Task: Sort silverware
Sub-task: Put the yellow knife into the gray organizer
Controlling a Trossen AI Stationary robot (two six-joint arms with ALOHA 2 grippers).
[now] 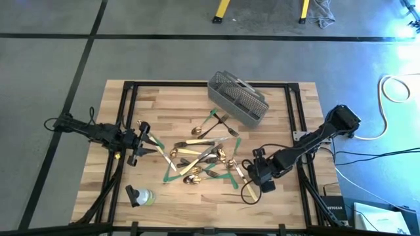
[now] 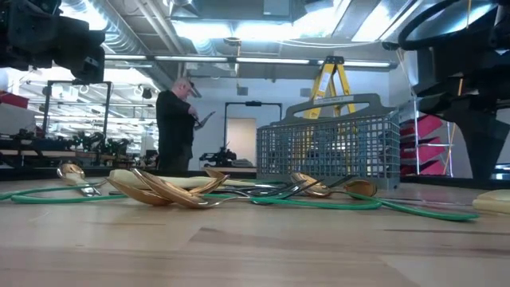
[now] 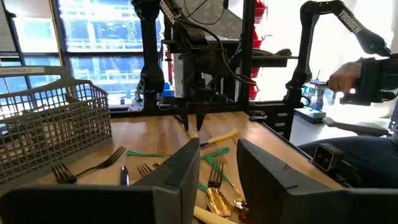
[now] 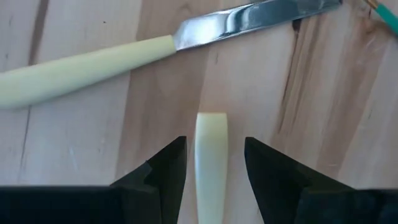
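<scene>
Silverware (image 1: 200, 157) lies scattered in a loose pile at the middle of the wooden table (image 1: 164, 95), some of it with green handles: gold spoons, dark forks, cream-handled knives. At the far left, the left gripper (image 1: 139, 141) hangs at the pile's edge with its fingers apart and nothing between them; from its own wrist view it looks across the forks (image 3: 87, 167) toward the other arm, so it seems to be waiting its turn. A small green bottle (image 1: 140, 195) stands near the front edge, clear of the work. Further along, behind the pile, sits the grey mesh basket (image 1: 238, 98), probably where sorted pieces are meant to go.

On the right, the right gripper (image 1: 257, 177) is low over the table, jaws parted and straddling the cream handle of a knife (image 4: 211, 162), one finger on each side but not yet pressing it. A second knife (image 4: 155, 46) lies crosswise just beyond. That alignment suggests a pickup is being set up.
</scene>
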